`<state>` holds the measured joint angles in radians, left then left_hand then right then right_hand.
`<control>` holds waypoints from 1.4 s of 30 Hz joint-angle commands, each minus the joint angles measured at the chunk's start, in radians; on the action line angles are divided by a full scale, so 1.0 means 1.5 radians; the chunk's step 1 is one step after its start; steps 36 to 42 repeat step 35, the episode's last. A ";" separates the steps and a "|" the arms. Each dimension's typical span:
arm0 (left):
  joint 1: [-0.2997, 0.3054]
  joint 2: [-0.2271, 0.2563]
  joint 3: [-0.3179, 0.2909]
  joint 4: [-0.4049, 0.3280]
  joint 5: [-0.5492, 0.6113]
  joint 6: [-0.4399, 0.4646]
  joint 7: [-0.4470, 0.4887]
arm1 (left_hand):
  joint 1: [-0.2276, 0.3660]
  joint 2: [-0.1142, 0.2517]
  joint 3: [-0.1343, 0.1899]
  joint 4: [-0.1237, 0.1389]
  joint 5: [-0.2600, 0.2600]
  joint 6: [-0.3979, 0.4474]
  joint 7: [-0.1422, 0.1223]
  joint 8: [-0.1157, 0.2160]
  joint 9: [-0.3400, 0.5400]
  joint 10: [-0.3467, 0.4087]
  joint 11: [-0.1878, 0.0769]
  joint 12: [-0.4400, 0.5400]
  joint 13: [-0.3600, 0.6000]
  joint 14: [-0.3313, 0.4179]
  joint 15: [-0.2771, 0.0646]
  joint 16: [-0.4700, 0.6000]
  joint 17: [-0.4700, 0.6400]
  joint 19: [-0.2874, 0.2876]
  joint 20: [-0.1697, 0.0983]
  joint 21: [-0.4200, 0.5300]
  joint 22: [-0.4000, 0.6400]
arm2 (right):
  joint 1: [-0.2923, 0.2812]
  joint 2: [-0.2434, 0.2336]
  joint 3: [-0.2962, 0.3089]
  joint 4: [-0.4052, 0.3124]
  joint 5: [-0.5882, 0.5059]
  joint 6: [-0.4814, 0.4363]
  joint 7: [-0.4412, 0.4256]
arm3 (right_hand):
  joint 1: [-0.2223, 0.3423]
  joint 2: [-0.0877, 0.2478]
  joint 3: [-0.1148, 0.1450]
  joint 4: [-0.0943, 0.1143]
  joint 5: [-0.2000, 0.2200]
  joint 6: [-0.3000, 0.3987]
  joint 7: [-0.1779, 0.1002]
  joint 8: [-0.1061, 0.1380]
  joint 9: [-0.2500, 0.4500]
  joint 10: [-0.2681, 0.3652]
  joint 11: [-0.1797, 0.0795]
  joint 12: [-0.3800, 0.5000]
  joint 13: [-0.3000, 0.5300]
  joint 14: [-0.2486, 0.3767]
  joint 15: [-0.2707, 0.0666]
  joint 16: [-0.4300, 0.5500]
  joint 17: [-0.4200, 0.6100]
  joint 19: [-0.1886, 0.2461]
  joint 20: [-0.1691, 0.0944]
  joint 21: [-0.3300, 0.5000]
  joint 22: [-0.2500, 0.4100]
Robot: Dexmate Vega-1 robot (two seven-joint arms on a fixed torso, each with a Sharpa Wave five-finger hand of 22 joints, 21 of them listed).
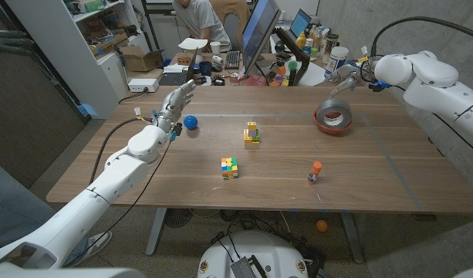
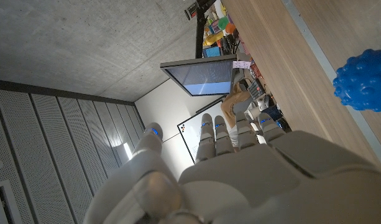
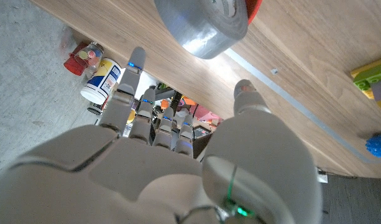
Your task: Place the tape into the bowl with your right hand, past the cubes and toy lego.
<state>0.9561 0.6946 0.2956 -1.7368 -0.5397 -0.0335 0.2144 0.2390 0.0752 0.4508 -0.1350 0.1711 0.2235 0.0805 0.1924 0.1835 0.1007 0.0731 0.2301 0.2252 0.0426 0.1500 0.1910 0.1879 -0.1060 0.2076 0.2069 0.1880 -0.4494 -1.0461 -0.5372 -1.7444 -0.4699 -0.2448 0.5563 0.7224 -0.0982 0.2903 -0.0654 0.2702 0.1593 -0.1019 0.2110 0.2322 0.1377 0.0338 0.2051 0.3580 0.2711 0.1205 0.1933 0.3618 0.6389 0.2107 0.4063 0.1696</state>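
Now the grey tape roll [image 1: 333,113] sits in the red bowl [image 1: 332,126] at the table's far right, and the right hand [image 1: 343,77] hovers just behind it, fingers spread, holding nothing. Lego toy [image 1: 252,134] and colour cube [image 1: 230,167] stand mid-table [image 1: 182,170]; cluttered desks lie beyond.

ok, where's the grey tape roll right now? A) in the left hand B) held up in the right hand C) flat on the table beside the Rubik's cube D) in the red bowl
D: the grey tape roll sits in the red bowl at the table's far right, with the right hand open just behind it, fingers apart and holding nothing.
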 commanded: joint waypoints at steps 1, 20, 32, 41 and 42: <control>0.003 0.014 -0.019 0.018 0.000 -0.038 -0.022 | 0.003 -0.001 0.006 0.001 0.002 0.003 0.008 0.002 0.004 -0.002 0.003 0.002 0.002 -0.007 0.001 -0.001 0.003 0.007 0.000 0.007 0.003 | -0.127 0.025 0.111 -0.075 0.160 -0.053 -0.196 | -0.011 0.003 0.001 0.007 0.004 0.010 0.001 0.005 -0.001 0.003 -0.002 -0.001 -0.002 -0.009 0.000 0.001 -0.001 0.001 0.004 -0.009 0.001; -0.032 0.060 -0.044 0.085 0.030 -0.131 -0.104 | 0.008 0.002 0.009 -0.001 0.002 0.002 0.008 0.001 0.003 -0.018 0.003 -0.004 0.000 -0.043 -0.009 -0.008 0.002 0.007 -0.018 0.006 0.004 | -0.234 0.185 0.128 -0.068 0.303 0.039 -0.507 | -0.006 0.020 0.008 0.003 0.007 0.037 0.002 0.010 -0.007 0.039 0.000 0.008 -0.018 0.005 0.006 0.008 -0.019 -0.011 0.000 -0.037 -0.001; -0.019 0.075 -0.055 0.091 0.012 -0.145 -0.136 | 0.009 0.002 0.009 -0.001 0.002 0.003 0.004 0.002 0.003 -0.017 0.001 -0.004 -0.001 -0.044 -0.009 -0.005 0.001 -0.005 -0.015 0.001 0.004 | -0.235 0.206 0.090 -0.079 0.309 0.027 -0.544 | -0.003 0.022 0.009 0.000 0.006 0.046 0.000 0.011 -0.008 0.049 -0.003 0.009 -0.022 0.013 0.010 0.010 -0.025 -0.013 0.001 -0.045 -0.001; -0.023 0.072 -0.051 0.103 0.012 -0.157 -0.146 | 0.009 0.002 0.009 -0.001 0.002 0.004 0.005 0.002 0.003 -0.017 0.000 -0.004 -0.001 -0.045 -0.009 -0.005 0.001 -0.006 -0.015 0.001 0.004 | -0.235 0.210 0.083 -0.072 0.311 0.034 -0.548 | -0.003 0.022 0.009 0.000 0.006 0.046 -0.001 0.011 -0.009 0.049 -0.003 0.009 -0.023 0.014 0.010 0.011 -0.025 -0.013 0.001 -0.046 -0.001; -0.023 0.072 -0.051 0.103 0.012 -0.157 -0.146 | 0.009 0.002 0.009 -0.001 0.002 0.004 0.005 0.002 0.003 -0.017 0.000 -0.004 -0.001 -0.045 -0.009 -0.005 0.001 -0.006 -0.015 0.001 0.004 | -0.235 0.210 0.083 -0.072 0.311 0.034 -0.548 | -0.003 0.022 0.009 0.000 0.006 0.046 -0.001 0.011 -0.009 0.049 -0.003 0.009 -0.023 0.014 0.010 0.011 -0.025 -0.013 0.001 -0.046 -0.001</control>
